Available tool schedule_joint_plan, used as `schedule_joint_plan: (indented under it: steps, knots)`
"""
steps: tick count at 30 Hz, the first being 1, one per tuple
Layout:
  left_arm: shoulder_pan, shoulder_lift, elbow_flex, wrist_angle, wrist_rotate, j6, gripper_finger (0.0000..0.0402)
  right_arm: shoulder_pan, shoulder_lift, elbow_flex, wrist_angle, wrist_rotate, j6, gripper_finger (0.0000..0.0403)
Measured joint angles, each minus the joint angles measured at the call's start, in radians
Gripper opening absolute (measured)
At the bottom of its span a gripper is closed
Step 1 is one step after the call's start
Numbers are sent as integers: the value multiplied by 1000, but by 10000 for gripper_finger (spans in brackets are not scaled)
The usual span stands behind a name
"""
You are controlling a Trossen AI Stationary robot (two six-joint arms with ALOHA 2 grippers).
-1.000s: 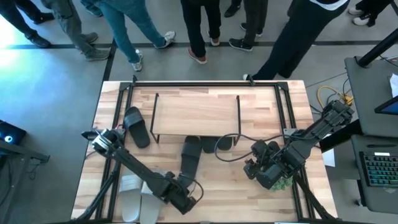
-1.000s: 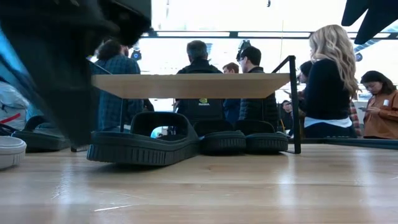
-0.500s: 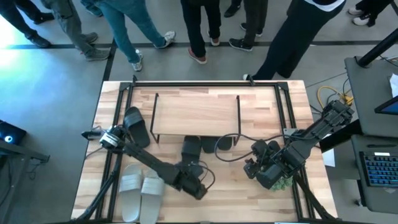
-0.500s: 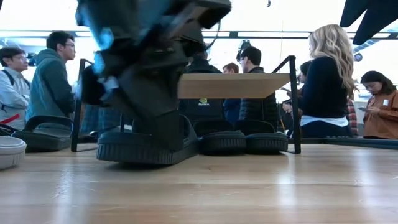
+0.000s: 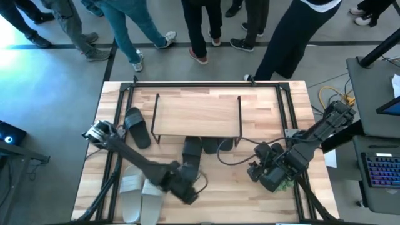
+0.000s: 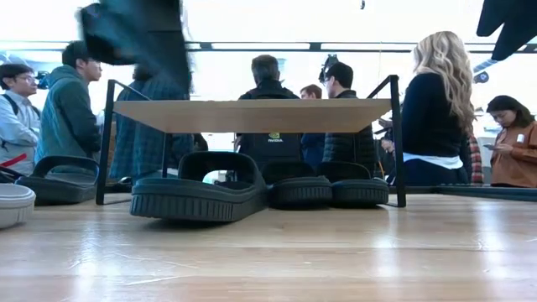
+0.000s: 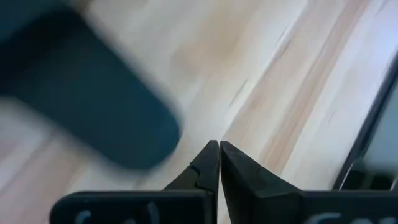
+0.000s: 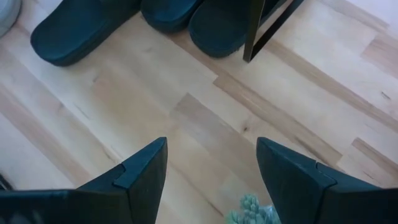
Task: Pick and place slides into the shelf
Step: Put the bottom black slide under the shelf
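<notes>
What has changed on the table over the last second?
The left gripper moved against the black slide poking out from under the shelf, nudging it slightly farther under, then lifted away, fingers shut and empty. The right gripper, open, and the other slides stayed put.

The whole table (image 5: 262, 187) is seen straight down from overhead, with the shelf (image 5: 197, 115) at centre and people's legs beyond the far edge. From tabletop height the shelf (image 6: 252, 115) is viewed level, with black slides (image 6: 197, 195) close in front and a crowd of people (image 6: 440, 109) behind; shelf and slides are shared with the overhead view. Bare wood and a blurred dark slide (image 7: 87, 106) are seen very near past the left gripper (image 7: 219, 155), while slide toes (image 8: 81, 28) and a shelf leg (image 8: 273, 25) are seen past the right gripper (image 8: 211, 165).
</notes>
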Motion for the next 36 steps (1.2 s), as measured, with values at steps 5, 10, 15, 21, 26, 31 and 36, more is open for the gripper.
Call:
schedule_joint_plan:
  steps: [5, 10, 15, 21, 26, 31, 36]
  knots:
    - [-18, 34, -28, 50, 144, -1, 0, 1, 0, -8, -1, 1, 0, 237]
    - [-18, 75, -40, 57, 125, -5, 0, 1, 0, -13, -6, 7, 3, 237]
    - [16, 86, -83, 57, 117, -5, 0, 1, 0, -16, -6, 16, 9, 237]
    - [57, 88, -114, 92, 76, 9, 0, 1, 0, -16, -6, 19, 9, 237]
    - [89, 88, -148, 174, 72, 30, 0, 1, 0, -16, -6, 19, 9, 237]
    - [106, 88, -160, 136, 43, 57, 0, 1, 0, -16, -6, 19, 12, 237]
    - [125, 88, -157, 109, 15, 80, 0, 1, 0, -17, -6, 19, 18, 237]
